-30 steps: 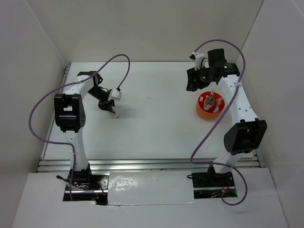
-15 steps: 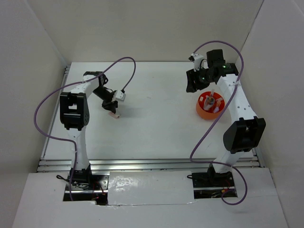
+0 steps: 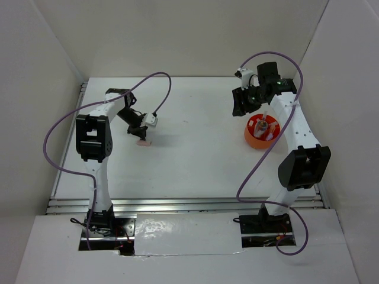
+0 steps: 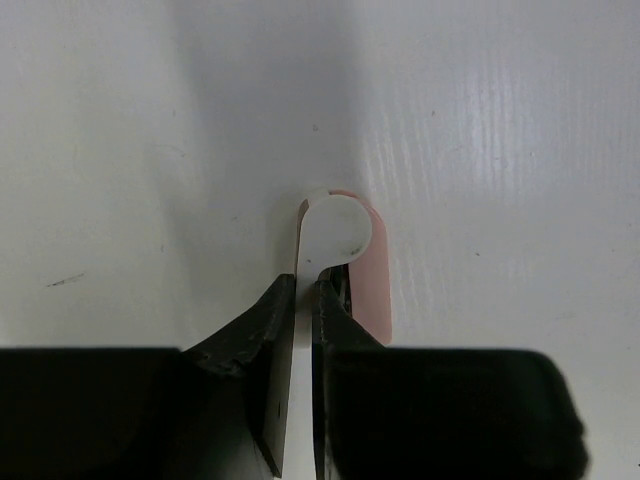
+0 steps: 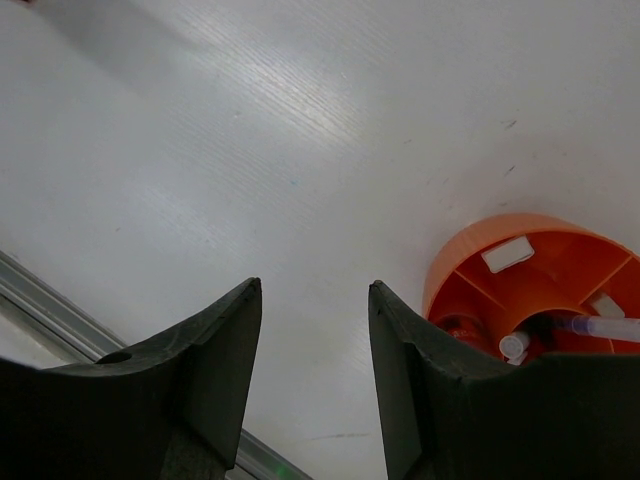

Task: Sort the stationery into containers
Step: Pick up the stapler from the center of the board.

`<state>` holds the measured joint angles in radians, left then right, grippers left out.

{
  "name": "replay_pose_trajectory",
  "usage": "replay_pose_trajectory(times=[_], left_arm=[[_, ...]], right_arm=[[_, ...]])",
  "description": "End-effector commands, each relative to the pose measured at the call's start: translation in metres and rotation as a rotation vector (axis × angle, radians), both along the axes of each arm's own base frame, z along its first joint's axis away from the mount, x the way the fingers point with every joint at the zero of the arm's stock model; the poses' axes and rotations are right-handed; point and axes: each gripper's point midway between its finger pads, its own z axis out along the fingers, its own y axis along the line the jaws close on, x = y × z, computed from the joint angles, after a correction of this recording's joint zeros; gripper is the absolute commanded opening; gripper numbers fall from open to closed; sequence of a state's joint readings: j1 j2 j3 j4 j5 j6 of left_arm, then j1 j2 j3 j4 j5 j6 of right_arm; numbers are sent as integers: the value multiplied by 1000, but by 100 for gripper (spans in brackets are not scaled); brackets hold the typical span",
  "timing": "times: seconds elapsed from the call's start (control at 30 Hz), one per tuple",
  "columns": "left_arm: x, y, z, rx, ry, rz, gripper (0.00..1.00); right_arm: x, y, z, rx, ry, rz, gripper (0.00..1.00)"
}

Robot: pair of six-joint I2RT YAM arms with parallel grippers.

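Note:
A small pink and white eraser-like block (image 3: 143,142) lies on the white table left of centre. In the left wrist view its pink body (image 4: 366,275) lies to the right of a thin, round-ended white part (image 4: 337,228). My left gripper (image 3: 137,131) is down on it, and its jaws (image 4: 306,300) are closed on the thin white part. The round orange tub (image 3: 261,134) stands at the right with several items in it; the right wrist view (image 5: 470,262) shows a white block (image 5: 507,254) and a pen (image 5: 600,327) inside. My right gripper (image 5: 313,300) is open and empty, up and to the left of the tub.
White walls close in the table on the left, back and right. A metal rail (image 3: 177,204) runs along the near edge. Purple cables loop above both arms.
My left arm has swung its gripper slightly right and down onto the pink and white block, which has stayed almost in place. The right arm has not moved.

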<state>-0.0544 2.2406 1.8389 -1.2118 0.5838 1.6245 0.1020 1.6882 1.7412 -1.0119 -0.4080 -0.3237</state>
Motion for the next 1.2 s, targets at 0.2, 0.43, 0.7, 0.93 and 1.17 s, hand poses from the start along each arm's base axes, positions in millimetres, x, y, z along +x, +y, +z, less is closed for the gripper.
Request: replay_pose_trajectory(times=[0.2, 0.43, 0.7, 0.93, 1.17], left_arm=[[15, -22, 42, -187, 54, 299, 0], [47, -26, 136, -423, -70, 834, 0], [39, -16, 225, -753, -125, 1444, 0], [9, -40, 263, -911, 148, 1621, 0], [9, -59, 267, -867, 166, 1694, 0]], right_arm=[[-8, 8, 26, 53, -50, 16, 53], [-18, 32, 57, 221, -95, -32, 56], [-24, 90, 91, 477, -47, -8, 79], [-32, 162, 105, 584, 38, 127, 83], [-43, 216, 102, 674, 183, 230, 84]])
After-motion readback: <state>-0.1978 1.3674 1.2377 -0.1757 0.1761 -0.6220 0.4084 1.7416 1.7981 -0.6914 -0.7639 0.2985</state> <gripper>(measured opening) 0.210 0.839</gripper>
